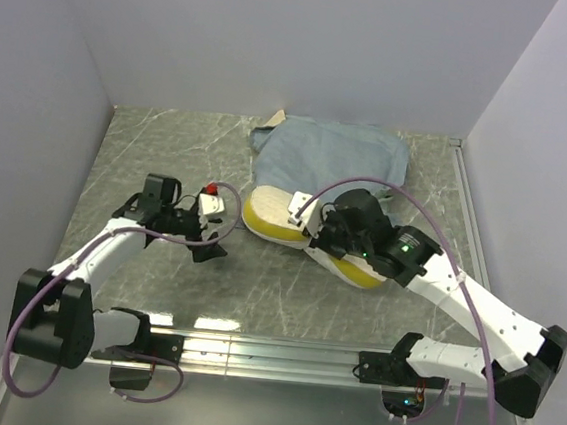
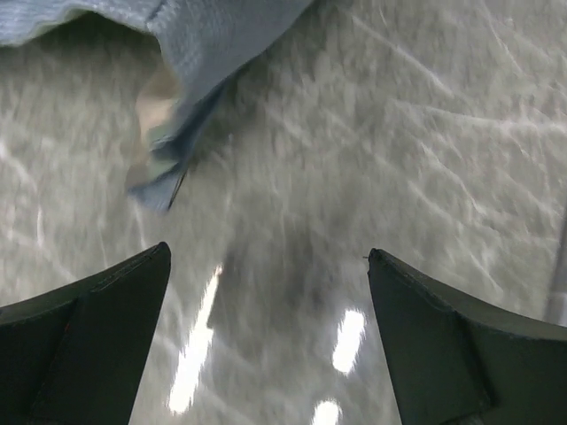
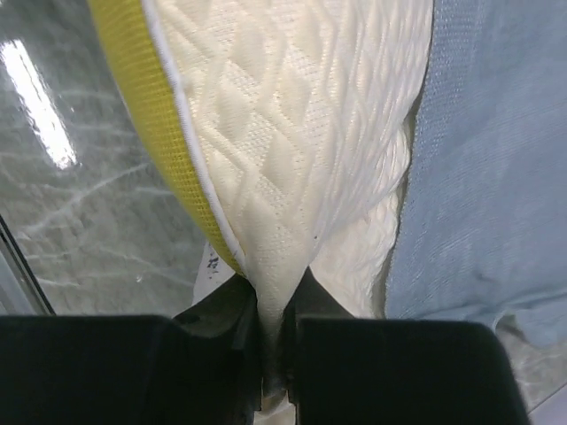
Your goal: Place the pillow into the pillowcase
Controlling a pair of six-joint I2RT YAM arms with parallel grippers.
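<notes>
The pillow (image 1: 275,215) hangs from my right gripper over the table's middle, cream-white with a yellow side edge, its far end touching the pillowcase (image 1: 335,149). The pillowcase lies blue-grey side up at the back, a beige corner showing at its far left. My right gripper (image 1: 313,238) is shut on the pillow's near edge. In the right wrist view the gripper (image 3: 275,310) pinches the quilted pillow (image 3: 292,133), with the pillowcase (image 3: 496,177) to the right. My left gripper (image 1: 222,229) is open and empty, left of the pillow. In the left wrist view the gripper (image 2: 266,257) hangs over bare table, with a pillowcase corner (image 2: 204,35) at the top left.
White walls close in the grey marble table (image 1: 169,151) at the back and on both sides. A metal rail (image 1: 270,352) runs along the near edge between the arm bases. A strip (image 1: 464,220) runs along the table's right side.
</notes>
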